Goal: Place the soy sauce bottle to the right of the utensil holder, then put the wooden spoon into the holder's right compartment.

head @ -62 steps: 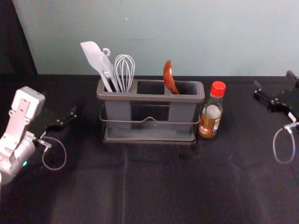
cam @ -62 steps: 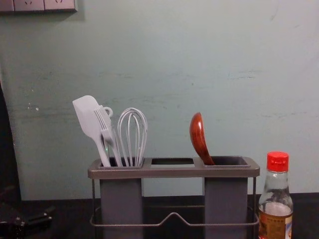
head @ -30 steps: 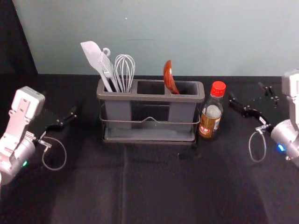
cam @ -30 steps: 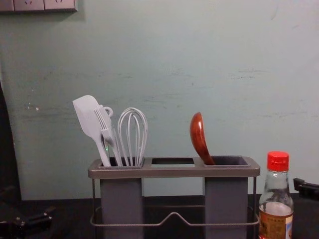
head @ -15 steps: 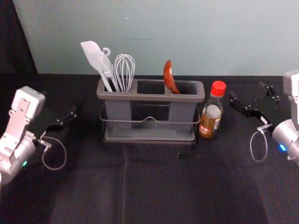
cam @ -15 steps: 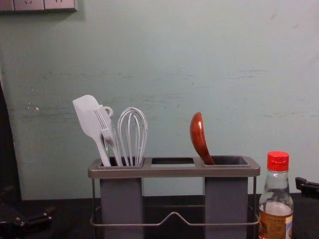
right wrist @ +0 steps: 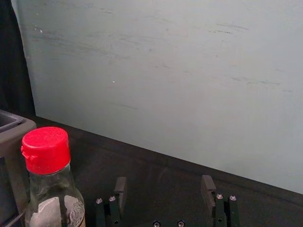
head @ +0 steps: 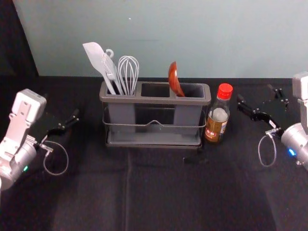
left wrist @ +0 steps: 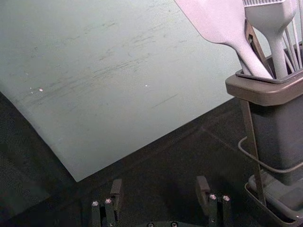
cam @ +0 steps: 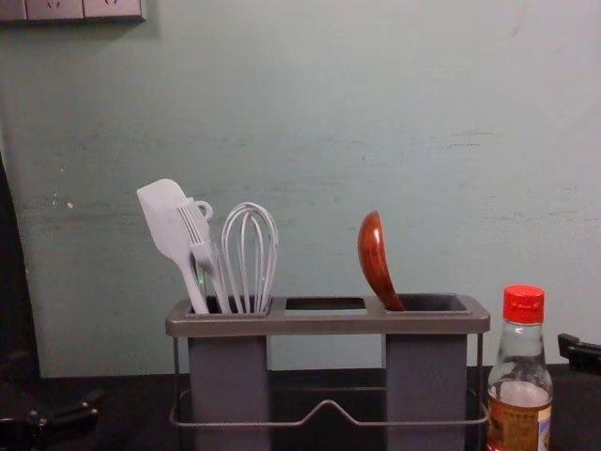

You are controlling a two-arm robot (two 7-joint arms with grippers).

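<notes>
Two grippers, both with fingers spread wide and nothing between them: the right gripper [head: 256, 95] is to the right of the bottle [head: 217, 120], apart from it, and the left gripper [head: 61, 107] is left of the holder [head: 154, 100].

The one bottle stands upright, red cap on, just beside the holder's right end; whether they touch, I cannot tell.

The one holder has three openings in a row. Its left compartment holds one spatula [head: 95, 56], one brush [head: 110, 70], one whisk [head: 129, 72] and a ring-ended piece I cannot identify. In the right compartment is one spoon [head: 174, 79], bowl up, leaning left.
</notes>
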